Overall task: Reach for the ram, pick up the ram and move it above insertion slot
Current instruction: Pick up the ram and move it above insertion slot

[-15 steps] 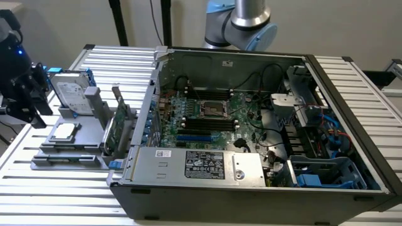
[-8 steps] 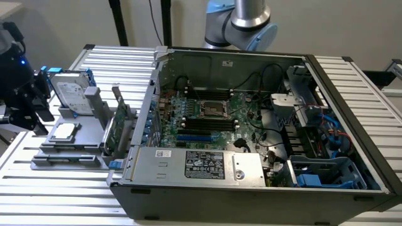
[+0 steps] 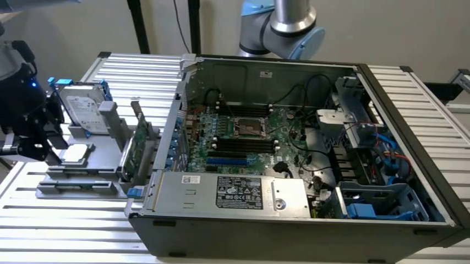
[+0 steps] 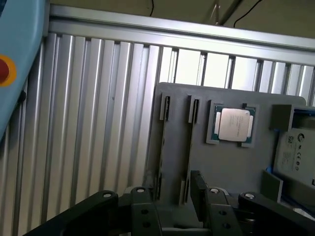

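Note:
My gripper (image 4: 172,201) is open, its two black fingers (image 4: 142,209) straddling a narrow groove in the grey parts holder (image 4: 231,167). In the exterior view the gripper (image 3: 48,155) hangs over the left end of that holder (image 3: 81,184). Two long thin grooves (image 4: 191,142) run across the holder. I cannot make out the green ram stick in either of them, and nothing sits between the fingers. The black memory slots (image 3: 246,144) lie on the motherboard inside the open computer case (image 3: 294,220), far to the exterior view's right of the gripper.
On the holder sit a processor chip (image 4: 234,124), a hard drive (image 3: 82,110) and an upright green expansion card (image 3: 134,147) with a metal bracket. The case wall (image 3: 170,137) stands between holder and motherboard. A ribbed aluminium table (image 4: 98,123) lies beneath. The arm's base (image 3: 290,25) is behind the case.

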Available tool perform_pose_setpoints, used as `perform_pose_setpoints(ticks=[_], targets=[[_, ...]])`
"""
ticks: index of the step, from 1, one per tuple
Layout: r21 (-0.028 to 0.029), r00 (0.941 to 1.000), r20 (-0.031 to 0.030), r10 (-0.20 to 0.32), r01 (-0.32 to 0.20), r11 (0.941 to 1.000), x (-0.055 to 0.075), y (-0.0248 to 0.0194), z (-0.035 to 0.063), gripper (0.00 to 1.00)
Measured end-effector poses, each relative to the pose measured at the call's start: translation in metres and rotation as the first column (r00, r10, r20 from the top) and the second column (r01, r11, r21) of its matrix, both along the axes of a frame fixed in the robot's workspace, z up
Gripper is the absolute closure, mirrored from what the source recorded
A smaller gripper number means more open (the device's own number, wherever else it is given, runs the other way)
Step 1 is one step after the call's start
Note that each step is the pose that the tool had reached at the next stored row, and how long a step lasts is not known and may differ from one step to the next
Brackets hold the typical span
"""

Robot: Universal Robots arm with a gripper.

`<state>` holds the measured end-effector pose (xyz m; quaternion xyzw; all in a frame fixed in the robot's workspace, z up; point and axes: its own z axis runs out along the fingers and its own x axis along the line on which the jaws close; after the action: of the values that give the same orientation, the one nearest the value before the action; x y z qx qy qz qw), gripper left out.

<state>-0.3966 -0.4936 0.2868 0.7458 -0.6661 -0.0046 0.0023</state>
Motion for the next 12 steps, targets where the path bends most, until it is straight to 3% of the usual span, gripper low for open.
perform_pose_setpoints(ticks=[12], targets=[[0.0034,0.9996,0.0,-0.027,0.027,0.9996,0.005,-0.0078,-0.0218,0.58]])
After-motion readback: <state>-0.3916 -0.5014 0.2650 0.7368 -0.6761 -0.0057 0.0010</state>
